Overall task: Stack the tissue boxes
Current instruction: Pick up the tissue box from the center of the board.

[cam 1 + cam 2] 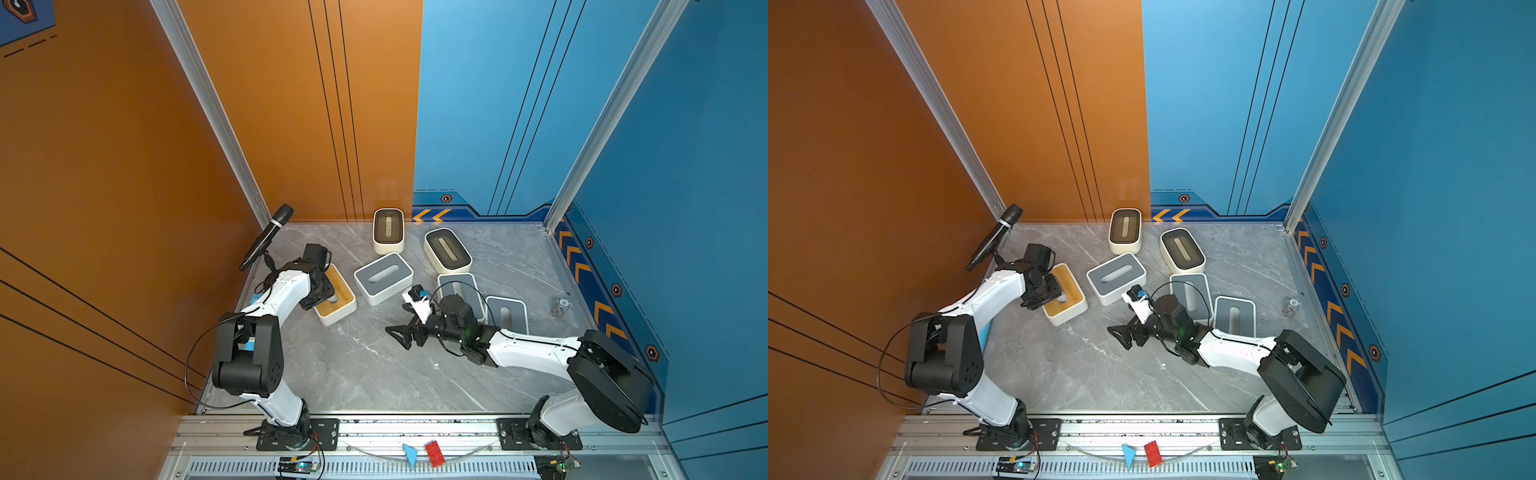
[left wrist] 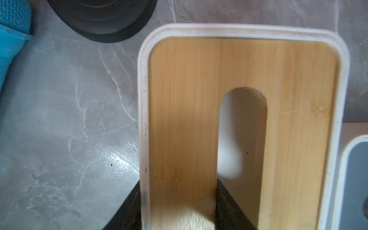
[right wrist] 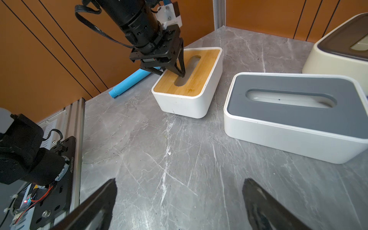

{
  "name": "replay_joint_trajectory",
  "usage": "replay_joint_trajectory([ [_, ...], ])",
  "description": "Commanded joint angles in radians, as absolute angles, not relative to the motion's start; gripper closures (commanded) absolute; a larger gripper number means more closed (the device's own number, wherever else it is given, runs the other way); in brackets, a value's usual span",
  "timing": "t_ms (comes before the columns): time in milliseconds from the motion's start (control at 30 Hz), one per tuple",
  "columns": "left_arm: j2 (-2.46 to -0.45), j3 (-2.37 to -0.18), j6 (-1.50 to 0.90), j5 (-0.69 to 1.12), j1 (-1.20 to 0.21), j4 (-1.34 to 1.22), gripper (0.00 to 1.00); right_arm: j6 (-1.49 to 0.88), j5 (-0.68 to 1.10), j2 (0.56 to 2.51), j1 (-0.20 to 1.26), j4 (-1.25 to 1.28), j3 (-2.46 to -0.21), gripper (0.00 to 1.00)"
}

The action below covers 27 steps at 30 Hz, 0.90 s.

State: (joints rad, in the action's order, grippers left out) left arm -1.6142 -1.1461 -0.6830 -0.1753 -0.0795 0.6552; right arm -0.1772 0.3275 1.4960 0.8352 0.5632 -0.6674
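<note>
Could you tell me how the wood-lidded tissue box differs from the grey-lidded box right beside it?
The wood-lidded box has a bamboo-coloured lid; the grey-lidded box has a matte grey one. The left gripper is shut on the wood-lidded box's long wall, one of its fingers in the slot; no gripper touches the grey-lidded box. Both are white and round-cornered, but only the grey-lidded one sits flat on the table.

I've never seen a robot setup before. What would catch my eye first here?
The left tool clamps the wood-lidded box near the orange wall, one finger down its slot. The right tool hangs wide open over the bare middle of the marble table. Five other boxes lie scattered singly, none stacked, such as the grey-lidded box.
</note>
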Motion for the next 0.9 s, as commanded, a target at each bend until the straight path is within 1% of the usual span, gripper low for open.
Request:
replay_joint_trajectory([
  [0,-1.555,-1.141,-0.649,-0.187,-0.079,0.680,0.56,-0.207,0.358,1.470,0.824,0.618,-0.647,0.00],
  [167,-1.484,-1.134,-0.621,-0.175,-0.107,0.714,0.56,-0.211,0.361,1.440,0.825,0.624,-0.637,0.00],
  [500,-1.328,-1.148,-0.499,-0.208,-0.233,0.795,0.56,-0.198,0.353,1.341,0.783,0.612,-0.598,0.00],
  [733,-1.319,-1.242,-0.356,-0.212,-0.261,0.909,0.56,-0.184,0.332,1.283,0.750,0.613,-0.555,0.00],
  [867,-1.312,-1.259,-0.317,-0.220,-0.269,0.923,0.56,-0.253,0.415,1.275,0.678,0.645,-0.552,0.00],
])
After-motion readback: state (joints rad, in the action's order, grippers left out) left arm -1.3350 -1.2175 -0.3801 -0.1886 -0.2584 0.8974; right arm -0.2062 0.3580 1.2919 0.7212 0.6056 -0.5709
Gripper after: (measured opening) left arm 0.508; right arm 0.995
